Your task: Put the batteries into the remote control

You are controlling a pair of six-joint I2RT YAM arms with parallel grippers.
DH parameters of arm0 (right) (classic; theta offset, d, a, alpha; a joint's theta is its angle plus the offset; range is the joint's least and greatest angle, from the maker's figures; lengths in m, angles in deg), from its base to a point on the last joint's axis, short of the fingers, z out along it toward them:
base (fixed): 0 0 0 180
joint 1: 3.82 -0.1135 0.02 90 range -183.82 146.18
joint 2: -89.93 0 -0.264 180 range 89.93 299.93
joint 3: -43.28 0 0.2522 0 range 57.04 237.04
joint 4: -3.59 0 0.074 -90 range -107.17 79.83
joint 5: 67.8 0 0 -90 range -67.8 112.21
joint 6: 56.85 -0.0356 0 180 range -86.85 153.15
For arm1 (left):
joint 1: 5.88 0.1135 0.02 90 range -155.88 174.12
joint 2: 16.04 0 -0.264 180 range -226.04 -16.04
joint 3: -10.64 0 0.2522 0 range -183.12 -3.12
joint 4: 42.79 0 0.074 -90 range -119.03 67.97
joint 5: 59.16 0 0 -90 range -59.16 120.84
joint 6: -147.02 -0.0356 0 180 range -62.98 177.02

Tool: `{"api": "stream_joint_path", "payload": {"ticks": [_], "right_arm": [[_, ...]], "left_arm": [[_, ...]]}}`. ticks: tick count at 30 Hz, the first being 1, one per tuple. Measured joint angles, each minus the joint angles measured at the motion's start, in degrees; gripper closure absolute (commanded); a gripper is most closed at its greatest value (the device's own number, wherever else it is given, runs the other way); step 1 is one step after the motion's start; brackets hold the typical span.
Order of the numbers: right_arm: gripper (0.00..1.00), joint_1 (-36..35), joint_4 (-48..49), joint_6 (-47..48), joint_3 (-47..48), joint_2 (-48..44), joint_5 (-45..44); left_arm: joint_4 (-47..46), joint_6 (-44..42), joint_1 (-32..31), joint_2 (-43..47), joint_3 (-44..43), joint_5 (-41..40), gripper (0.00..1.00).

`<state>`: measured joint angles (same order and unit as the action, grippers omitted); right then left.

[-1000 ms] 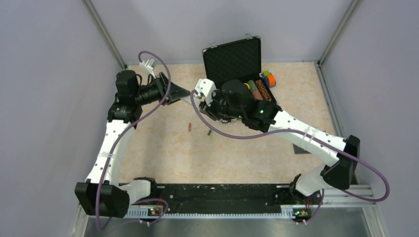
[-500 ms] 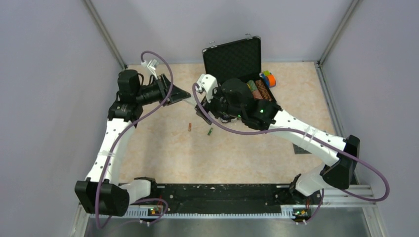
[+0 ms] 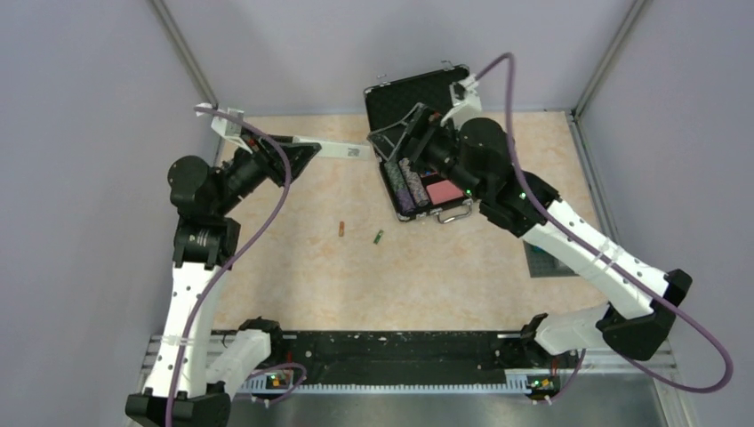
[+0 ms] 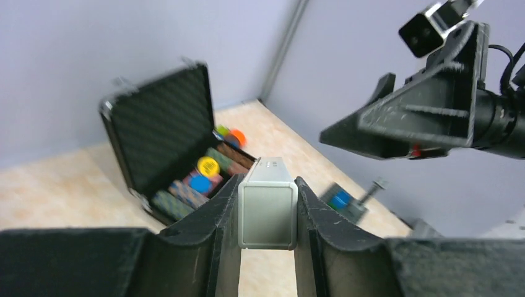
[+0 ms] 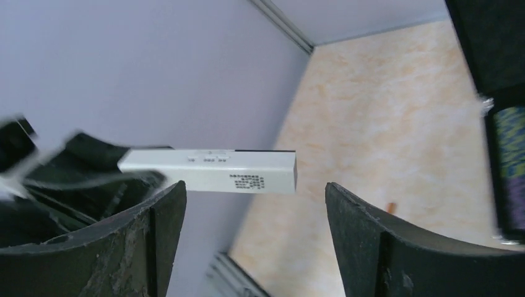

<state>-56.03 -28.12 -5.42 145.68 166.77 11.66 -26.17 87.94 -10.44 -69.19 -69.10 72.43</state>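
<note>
White remote control (image 5: 210,171) is clamped end-on in the left pincer (image 4: 267,189), held aloft. Right pincer (image 5: 254,198) has let go of it, jaws now wide, and drawn back. Brownish-red battery (image 3: 341,229) and green battery (image 3: 378,237) lie unloaded on the surface (image 3: 293,267); the right pincer likely grips the remote control again next.

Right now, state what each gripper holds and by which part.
Left gripper clamps the remote control by one end. Right gripper is open, holding nothing.

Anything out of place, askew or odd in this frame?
Nothing looks spilled or damaged. The one untidy detail is that the brownish-red battery and the green battery lie loose and apart on the table. They are well away from the remote control, which the left pincer holds by one end in the air.
</note>
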Motion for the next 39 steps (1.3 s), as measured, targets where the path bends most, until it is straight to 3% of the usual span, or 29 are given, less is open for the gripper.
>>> {"api": "stream_joint_path", "payload": {"ticks": [3, 7, 13, 20, 25, 29, 34, 39], "right_arm": [[0.14, 1.6, 4.2, -17.5, -3.2, -2.6, -0.3], [0.10, 1.4, 7.6, -33.4, -3.2, -0.3, 2.4], [0.16, 1.2, 13.3, -49.2, -3.9, 7.0, 9.7], [0.22, 0.6, 18.4, -56.2, -4.3, 9.2, 12.1], [0.09, 0.0, 23.3, -59.2, -6.3, 9.2, 12.7], [0.08, -0.4, 25.7, -60.5, -8.1, 9.1, 12.5], [0.18, -0.5, 29.5, -61.6, -9.8, 9.1, 10.1], [0.43, -0.5, 32.2, -63.2, -10.3, 9.1, 8.9]], "left_arm": [[-8.7, -4.0, 0.0, 2.2, 3.8, -2.6, 1.00], [-18.5, -5.9, -0.1, 1.6, 5.9, -3.4, 1.00], [-27.8, -6.7, -1.0, 1.0, 8.4, -2.4, 1.00], [-29.8, -8.6, -0.8, 1.6, 8.7, -1.1, 1.00], [-29.5, -10.2, -0.8, 3.5, 9.2, -1.1, 1.00], [-29.4, -11.1, -0.8, 4.0, 9.7, -1.2, 1.00], [-28.9, -11.1, -1.3, 4.4, 10.4, 2.1, 1.00], [-28.5, -11.1, -1.7, 5.1, 10.8, 4.3, 1.00]]}}
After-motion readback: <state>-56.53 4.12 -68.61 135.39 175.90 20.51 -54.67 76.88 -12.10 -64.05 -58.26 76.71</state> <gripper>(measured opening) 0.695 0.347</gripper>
